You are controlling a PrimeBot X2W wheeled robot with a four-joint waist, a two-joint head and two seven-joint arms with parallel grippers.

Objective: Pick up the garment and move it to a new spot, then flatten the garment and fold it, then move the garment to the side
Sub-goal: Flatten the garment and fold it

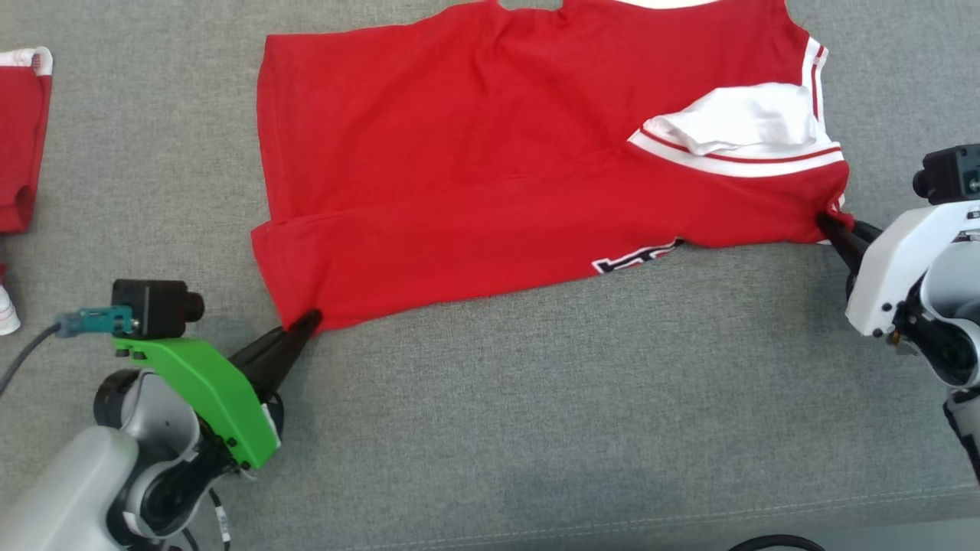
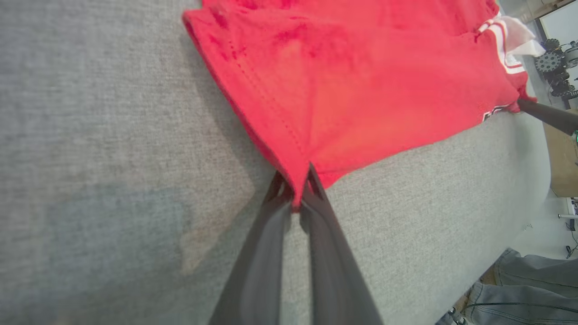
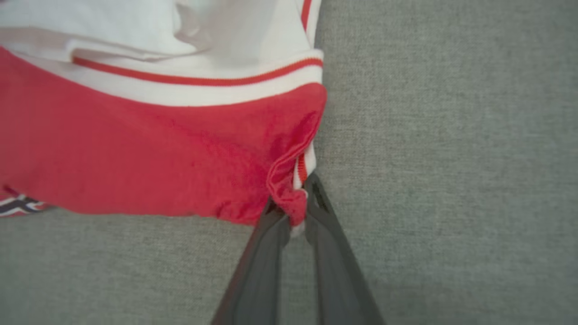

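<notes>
We see the red jersey (image 1: 475, 153) spread flat at upper centre on the grey fabric surface (image 1: 536, 421). Left pincer (image 1: 308, 319) grasps its lower-left hem corner. Right pincer (image 1: 825, 220) grasps its corner at mid-right. Another red garment (image 1: 19, 145) lies at the left edge.

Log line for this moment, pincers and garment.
left pincer: shut on jersey hem corner | right pincer: shut on trimmed corner | jersey: spread on grey surface
</notes>
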